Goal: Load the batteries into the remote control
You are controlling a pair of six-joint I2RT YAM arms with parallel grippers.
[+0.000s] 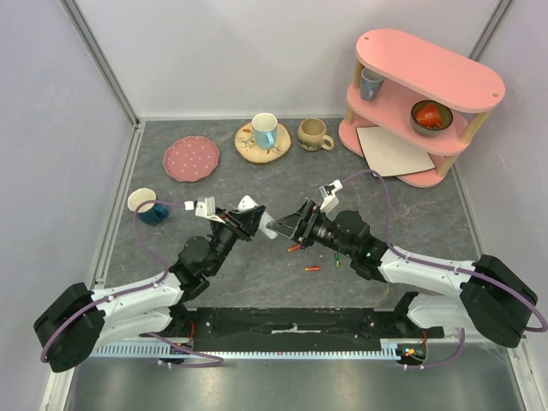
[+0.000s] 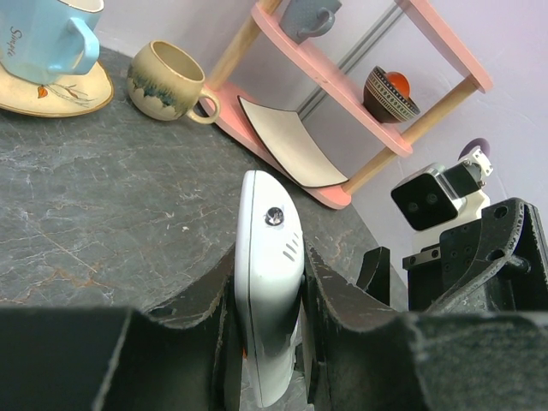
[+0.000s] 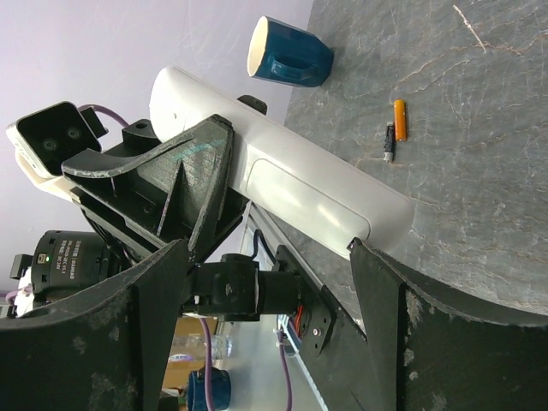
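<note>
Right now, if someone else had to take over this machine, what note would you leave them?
Left gripper: shut on the remote control, holding it up off the table.
Right gripper: open, one fingertip against the remote's back cover without clamping it.
Batteries: lying loose on the table beneath the two grippers; none is held.
Done: the remote is picked up and held out between the arms.
Left: its back panel looks closed, so open it, then pick up the batteries and seat them.
</note>
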